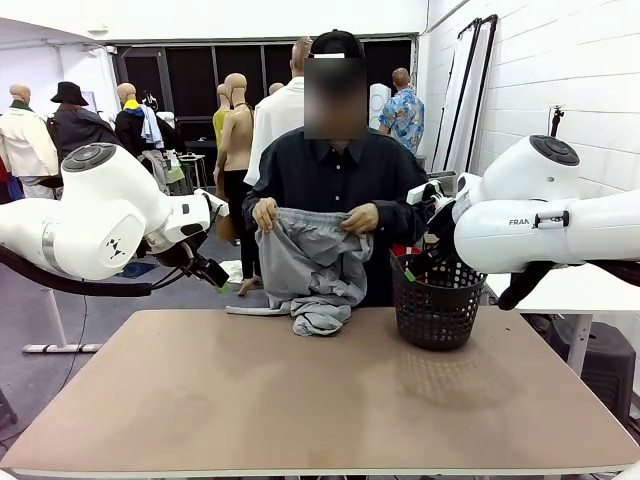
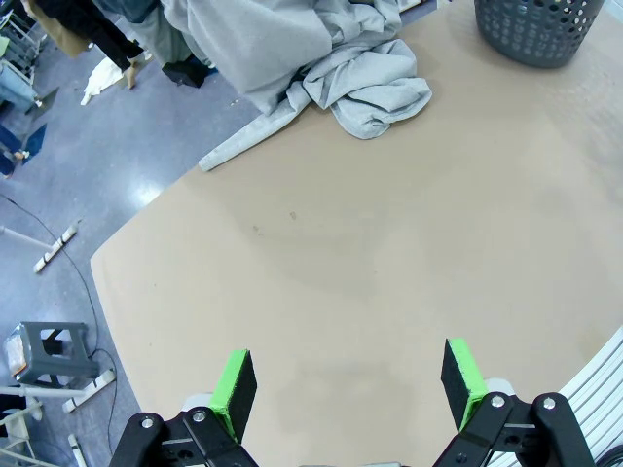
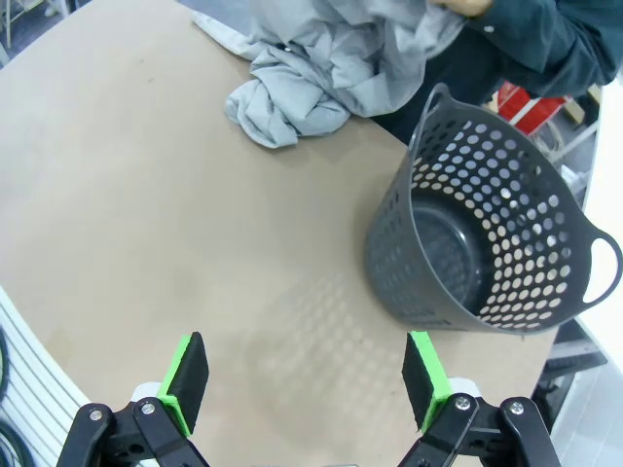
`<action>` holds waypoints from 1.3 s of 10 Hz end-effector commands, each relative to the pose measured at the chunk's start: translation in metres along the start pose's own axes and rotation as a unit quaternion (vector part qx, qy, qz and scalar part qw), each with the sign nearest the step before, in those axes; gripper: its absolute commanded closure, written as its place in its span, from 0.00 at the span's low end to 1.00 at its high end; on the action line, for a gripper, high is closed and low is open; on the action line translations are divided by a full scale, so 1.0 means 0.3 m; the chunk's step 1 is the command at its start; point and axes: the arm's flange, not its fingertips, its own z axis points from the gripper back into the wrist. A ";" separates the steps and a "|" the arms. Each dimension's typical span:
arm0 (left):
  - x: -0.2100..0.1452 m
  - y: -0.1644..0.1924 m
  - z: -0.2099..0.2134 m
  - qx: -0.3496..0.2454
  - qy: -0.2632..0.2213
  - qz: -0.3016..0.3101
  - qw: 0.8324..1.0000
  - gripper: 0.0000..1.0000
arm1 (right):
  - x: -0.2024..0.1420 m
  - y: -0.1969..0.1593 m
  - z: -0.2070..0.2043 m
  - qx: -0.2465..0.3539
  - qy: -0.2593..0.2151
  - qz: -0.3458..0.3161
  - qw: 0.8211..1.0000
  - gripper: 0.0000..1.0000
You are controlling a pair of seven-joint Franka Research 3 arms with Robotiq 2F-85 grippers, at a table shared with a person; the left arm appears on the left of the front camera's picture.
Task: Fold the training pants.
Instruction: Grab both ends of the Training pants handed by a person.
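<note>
Grey jersey training pants (image 1: 312, 268) look soft and floppy, so we'd grab the waistband (image 1: 312, 214) corners; our left gripper (image 2: 347, 362) and right gripper (image 3: 306, 355) both gape empty.

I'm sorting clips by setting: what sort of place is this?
Likely a garment workshop with dressed mannequins: left arm and right arm flank a table, where a person holds training pants beside a black basket.

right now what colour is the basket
Dark grey to black basket, best seen in the right wrist view.
</note>
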 end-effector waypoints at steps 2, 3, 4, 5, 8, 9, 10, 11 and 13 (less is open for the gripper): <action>0.000 0.000 -0.001 0.000 0.000 -0.006 1.000 0.00 | 0.001 -0.001 0.000 -0.001 -0.002 0.000 1.000 0.00; 0.000 0.000 -0.001 0.000 0.000 -0.006 1.000 0.00 | 0.001 -0.001 0.000 -0.001 -0.002 0.000 1.000 0.00; 0.000 0.000 -0.001 0.000 0.000 -0.006 1.000 0.00 | 0.001 -0.001 0.000 -0.001 -0.002 0.000 1.000 0.00; 0.000 0.000 -0.001 0.000 0.000 -0.006 1.000 0.00 | 0.001 -0.001 0.000 -0.001 -0.002 0.000 1.000 0.00; 0.000 0.000 -0.001 0.000 0.000 -0.006 1.000 0.00 | 0.001 -0.001 0.000 -0.001 -0.002 0.000 1.000 0.00; 0.000 0.000 -0.001 0.000 0.000 -0.006 1.000 0.00 | 0.001 -0.001 0.000 -0.001 -0.002 0.000 1.000 0.00; 0.000 0.000 -0.001 0.000 0.000 -0.006 1.000 0.00 | 0.001 -0.001 0.000 -0.001 -0.002 0.000 1.000 0.00; 0.000 0.000 -0.001 0.000 0.000 -0.006 1.000 0.00 | 0.001 -0.001 0.000 -0.001 -0.002 0.000 1.000 0.00; 0.000 0.000 -0.001 0.000 0.000 -0.006 1.000 0.00 | 0.001 -0.001 0.000 -0.001 -0.002 0.000 1.000 0.00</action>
